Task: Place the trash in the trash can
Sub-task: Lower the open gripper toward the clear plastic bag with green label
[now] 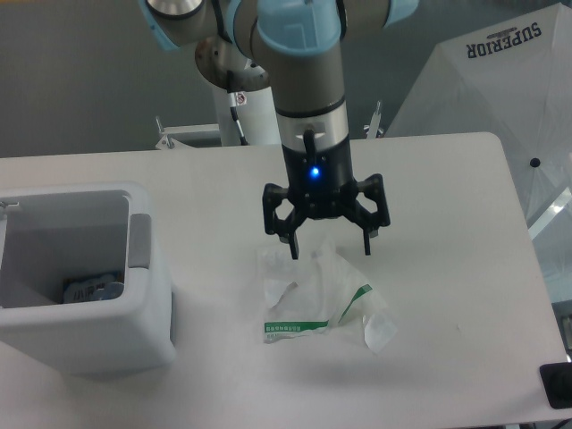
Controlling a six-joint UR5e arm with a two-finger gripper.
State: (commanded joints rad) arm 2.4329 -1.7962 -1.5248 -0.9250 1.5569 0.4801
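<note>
- White table [447, 268] fills most of the picture, and behind it is a grey wall.
- At the top right, off the table, is a white umbrella [500, 80] with the word SUPERIOR on it.
- The robot arm [304, 71] comes down from the top, grey with light blue parts.
- A small blue light shines on the arm just above the claw.
- The black claw [330, 248] points down at a slant over the middle of the table.
- Its two fingers are spread wide apart, and nothing is held between them.
- The trash [322, 299] lies flat on the table, right under the claw.
- It is a thin, crinkly, see-through wrapper with a green strip on its lower edge.
- The finger tip on the right does not touch the wrapper; it is hard to tell if the left one touches it, or how high the tips are.
- The trash can [152, 313] sits at the left side of the table, well apart from the wrapper.
- It is a boxy, pale bin with thick walls and a grey tab on its right rim.
- Inside the bin lies a small bluish-grey packet [89, 290].
</note>
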